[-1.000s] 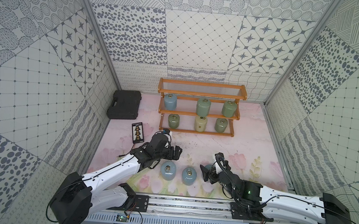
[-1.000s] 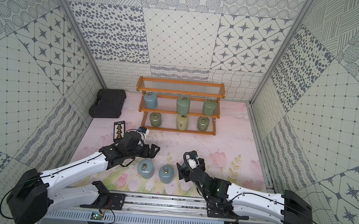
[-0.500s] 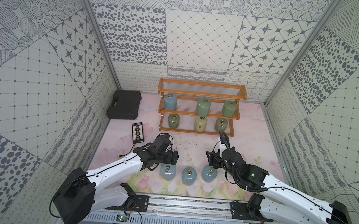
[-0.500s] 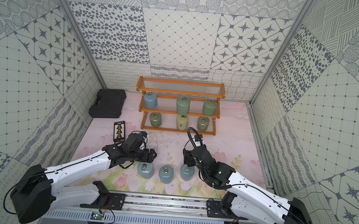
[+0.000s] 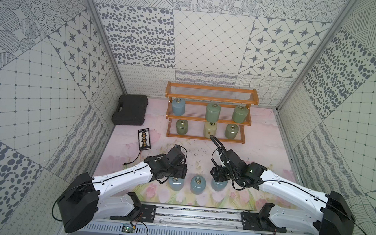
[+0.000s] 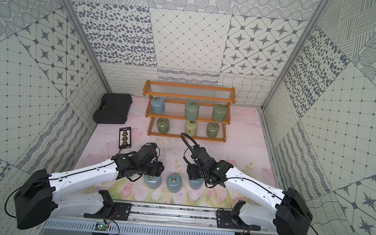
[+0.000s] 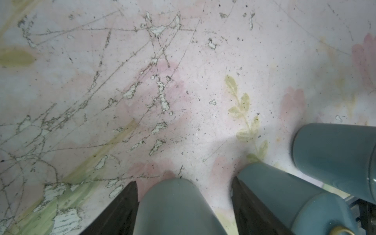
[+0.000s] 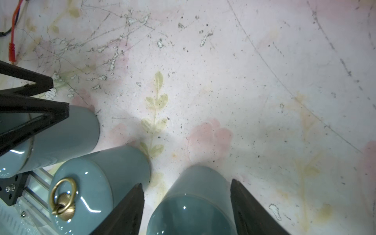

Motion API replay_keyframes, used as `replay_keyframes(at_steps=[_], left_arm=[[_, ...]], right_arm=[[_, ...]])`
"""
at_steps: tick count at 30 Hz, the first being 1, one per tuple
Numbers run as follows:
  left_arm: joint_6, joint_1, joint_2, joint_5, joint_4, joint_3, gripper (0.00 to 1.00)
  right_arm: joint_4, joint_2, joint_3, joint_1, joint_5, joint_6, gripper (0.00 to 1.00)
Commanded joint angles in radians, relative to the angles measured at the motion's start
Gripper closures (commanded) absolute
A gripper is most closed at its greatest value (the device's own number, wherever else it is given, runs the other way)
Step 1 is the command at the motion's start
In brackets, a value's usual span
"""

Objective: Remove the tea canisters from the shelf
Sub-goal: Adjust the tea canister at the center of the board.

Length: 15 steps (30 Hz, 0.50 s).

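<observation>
Arms lowered, right jaws closing around rightmost blue canister (image 5: pixel 219 186), left jaws loose around leftmost blue canister (image 5: pixel 175 184)

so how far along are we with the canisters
Done: three blue canisters stand on the table, off the shelf. At hand: the right gripper is closing around the rightmost blue canister; the left gripper straddles the leftmost blue canister, one side gapped. Left: six canisters on the shelf, one blue, four green, one cream.
</observation>
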Motion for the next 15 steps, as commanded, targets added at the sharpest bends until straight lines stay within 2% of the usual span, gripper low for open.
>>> replay_keyframes(at_steps=[1,10,15], left_arm=[[-0.056,-0.03,-0.014,-0.049,-0.133,-0.024,0.24],[-0.055,-0.037,-0.039,-0.036,-0.109,-0.029,0.23],[-0.035,-0.038,-0.039,-0.061,-0.104,-0.011,0.14]], right_arm=[[-0.048,0.007,0.033,-0.004,-0.031,-0.002,0.3],[-0.08,-0.019,0.003,-0.005,-0.05,0.03,0.35],[-0.111,-0.02,-0.003,-0.002,-0.066,0.045,0.37]])
